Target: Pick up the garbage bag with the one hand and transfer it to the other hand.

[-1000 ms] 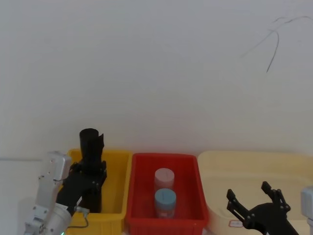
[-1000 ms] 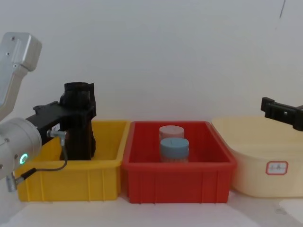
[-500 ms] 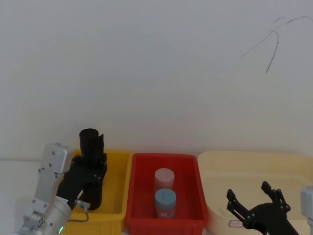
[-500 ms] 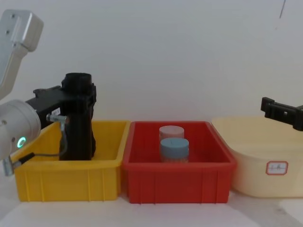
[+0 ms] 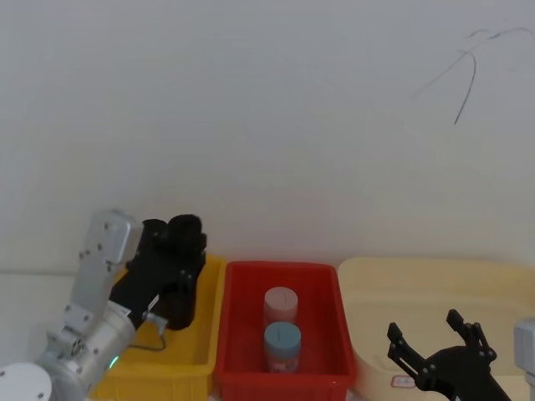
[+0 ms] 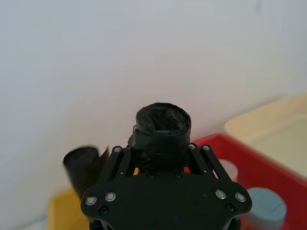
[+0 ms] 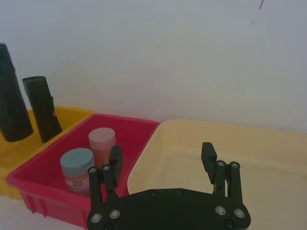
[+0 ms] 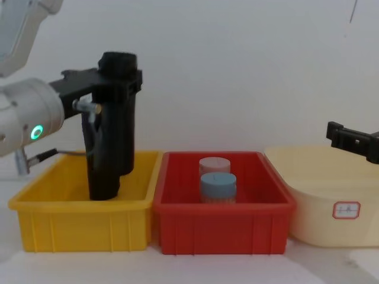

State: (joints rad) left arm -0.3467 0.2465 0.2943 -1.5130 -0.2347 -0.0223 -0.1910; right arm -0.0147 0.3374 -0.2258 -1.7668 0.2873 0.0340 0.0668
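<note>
- Left gripper (image 8: 118,83) in the upper left of the chest frame, on a silver arm coming in from the left edge, its fingers pinching the garbage bag (image 8: 126,133) from both sides just under the wider collar.
- Garbage bag upright, its collar well above the rim of the yellow bin (image 8: 83,225) and its lower end down at about the height of the bin's far wall. Resting there or hanging clear: cannot tell.
- Seen from the left wrist camera, the bag's crumpled round top poking out past the two finger ends.
- Second black roll (image 8: 100,184) standing in the yellow bin at the lower left, just beside the held bag and partly overlapped by it. Touching or apart: cannot tell.
- Red bin (image 8: 222,228) at lower centre of the chest frame, side against the yellow bin, with a pink-lidded jar (image 8: 214,164) directly behind a blue-lidded jar (image 8: 218,184) inside it.
- Right gripper (image 5: 425,332) in the lower right of the head frame, fingers spread wide with nothing between them, above the cream tub (image 8: 320,198) and well apart from the bag.
</note>
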